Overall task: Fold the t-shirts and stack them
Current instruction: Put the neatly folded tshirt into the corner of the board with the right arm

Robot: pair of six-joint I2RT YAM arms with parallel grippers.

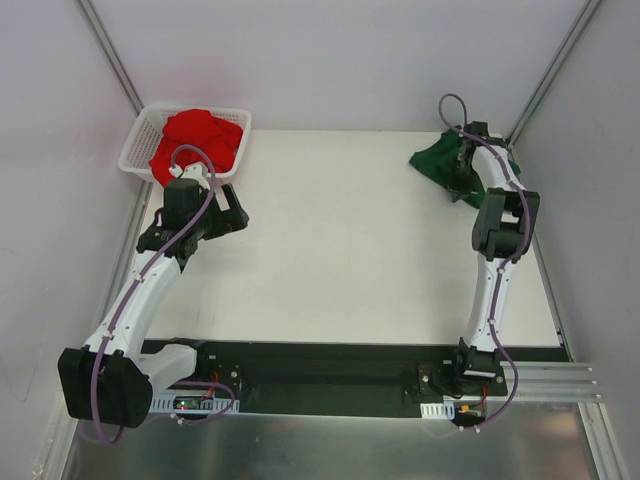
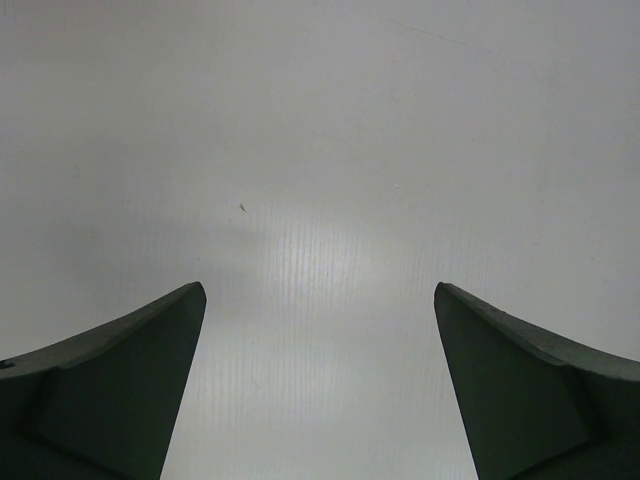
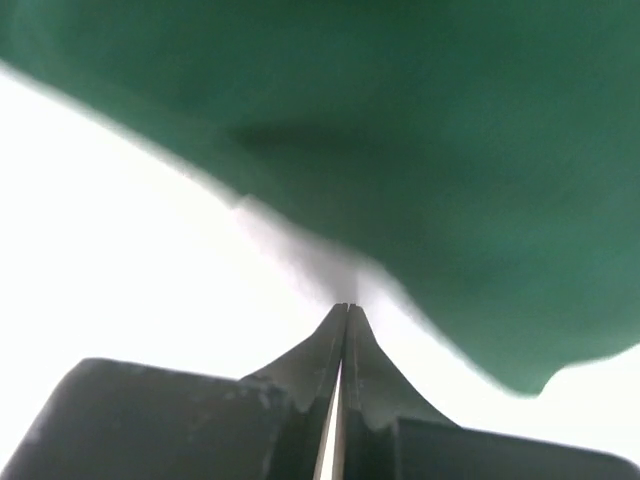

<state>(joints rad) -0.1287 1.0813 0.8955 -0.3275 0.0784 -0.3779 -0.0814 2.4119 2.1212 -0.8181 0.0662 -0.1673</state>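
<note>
The bright red t-shirt [image 1: 200, 138] lies crumpled in a heap inside the white mesh basket [image 1: 134, 152] at the far left. The dark green t-shirt [image 1: 432, 160] is bunched on the table's far right corner. My left gripper [image 1: 232, 212] hovers just in front of the basket, jaws wide open [image 2: 320, 300] over bare white table, holding nothing. My right gripper [image 1: 462, 178] sits at the green t-shirt's near edge. In the right wrist view its fingers [image 3: 347, 308] are pressed together, with the blurred green cloth [image 3: 450, 150] just beyond the tips and nothing visible between them.
White walls close in the table [image 1: 350, 250] on the left, right and back. A black rail [image 1: 320, 375] with both arm bases runs along the near edge. The right arm's elbow [image 1: 505, 220] stands high near the right wall.
</note>
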